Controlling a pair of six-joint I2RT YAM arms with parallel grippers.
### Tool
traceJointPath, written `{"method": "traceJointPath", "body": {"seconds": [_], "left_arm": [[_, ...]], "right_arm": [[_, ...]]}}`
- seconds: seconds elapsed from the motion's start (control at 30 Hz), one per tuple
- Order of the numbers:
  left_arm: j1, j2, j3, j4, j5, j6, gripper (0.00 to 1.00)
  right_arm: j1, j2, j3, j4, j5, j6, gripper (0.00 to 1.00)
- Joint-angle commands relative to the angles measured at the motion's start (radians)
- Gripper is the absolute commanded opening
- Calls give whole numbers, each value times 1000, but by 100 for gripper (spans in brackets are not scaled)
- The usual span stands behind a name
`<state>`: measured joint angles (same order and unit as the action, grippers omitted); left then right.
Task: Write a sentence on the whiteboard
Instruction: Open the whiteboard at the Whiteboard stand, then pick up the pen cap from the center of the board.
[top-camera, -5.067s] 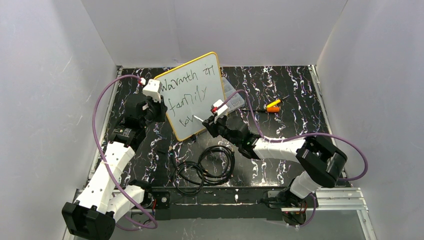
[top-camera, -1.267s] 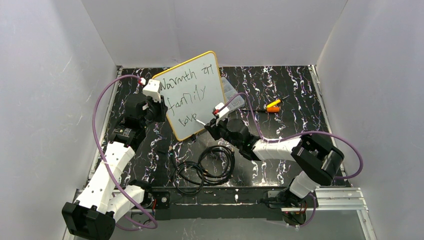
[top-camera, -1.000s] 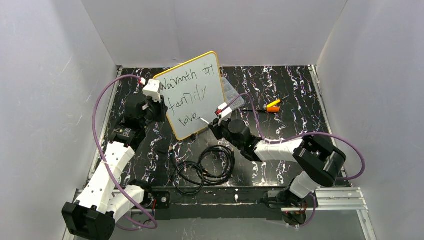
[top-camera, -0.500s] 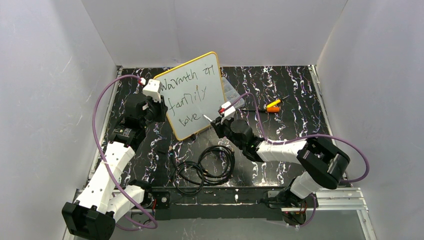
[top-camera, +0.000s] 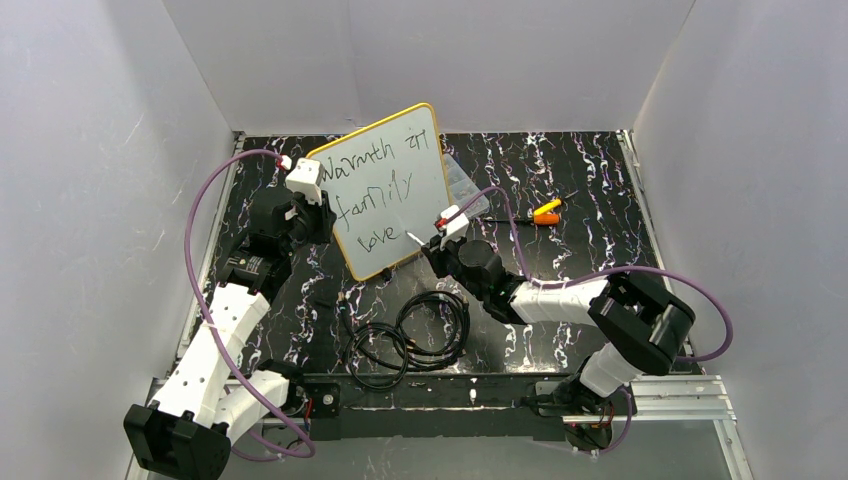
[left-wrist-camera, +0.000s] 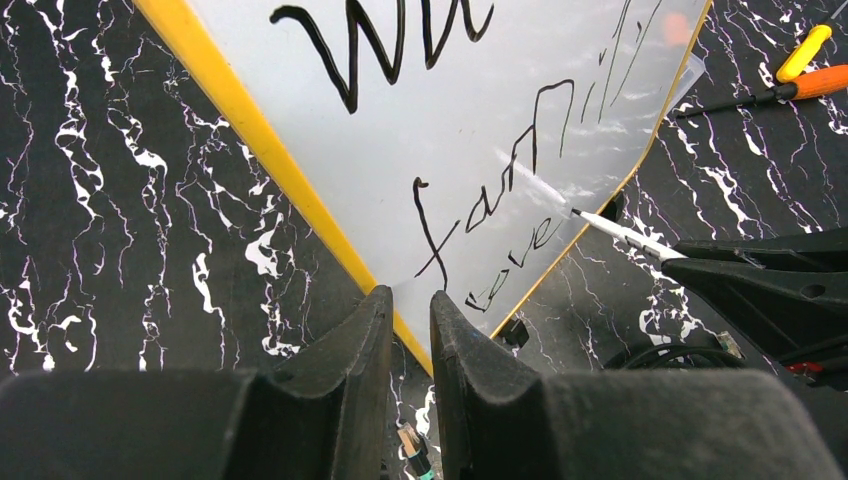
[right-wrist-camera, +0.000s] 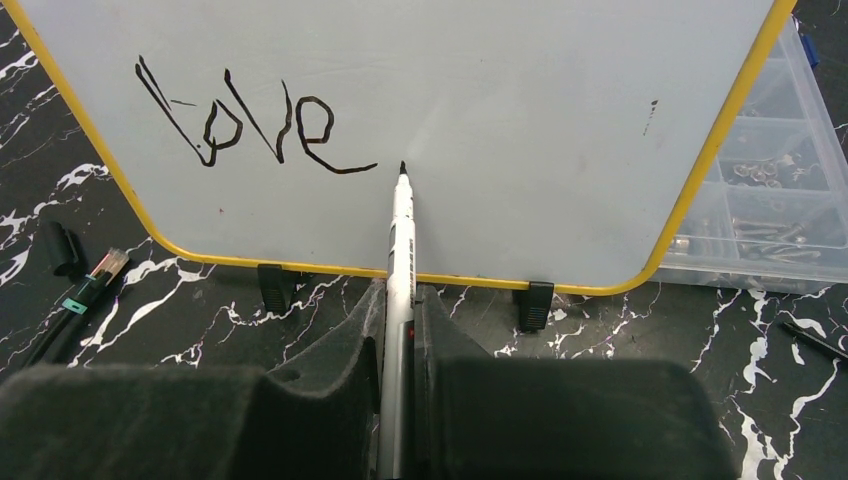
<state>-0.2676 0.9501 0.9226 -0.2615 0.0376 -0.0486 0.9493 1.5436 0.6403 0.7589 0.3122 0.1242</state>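
The top edge of the left wrist view cut off the whiteboard (left-wrist-camera: 470, 110) and the first line of the sentence (left-wrist-camera: 470, 210); behind the whiteboard, the clear box (top-camera: 468, 190) was partly hidden

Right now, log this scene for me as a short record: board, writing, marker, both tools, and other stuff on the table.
board: whiteboard, standing tilted on the table
writing: sentence, three black lines, last one "love"
left tool: clamped on the whiteboard's yellow edge
right tool: shut on marker
marker tip: just right of "love"; contact unclear
other: compartment box behind the board, cables, screwdriver
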Motion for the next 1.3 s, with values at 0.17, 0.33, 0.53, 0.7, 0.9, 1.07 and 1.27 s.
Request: {"method": "traceJointPath", "body": {"seconds": [0.17, 0.33, 0.53, 0.7, 0.9, 1.07, 1.27], "left_arm": [[2, -26, -18, 11, 14, -4, 20], [1, -37, -27, 2, 29, -12, 20], [2, -86, -55, -56, 37, -46, 26], [0, -173, -92, -169, 48, -182, 46], [0, -325, -218, -345, -97, -509, 56], [-1, -383, -361, -392, -184, -775, 64], [1, -265, -456, -335, -250, -971, 65]], "right_arm": [[-3, -19, 21, 56, 16, -18, 1], [-3, -118, -17, 5, -9, -15, 1], [-3, -298, -33, -207, -53, -10, 1], [-3, -518, -49, -418, -21, -5, 1], [-3, -724, -64, -568, 11, -9, 1], [-3, -828, -89, -591, 10, 0, 1], [-3, -912, -133, -574, -16, 35, 1]]}}
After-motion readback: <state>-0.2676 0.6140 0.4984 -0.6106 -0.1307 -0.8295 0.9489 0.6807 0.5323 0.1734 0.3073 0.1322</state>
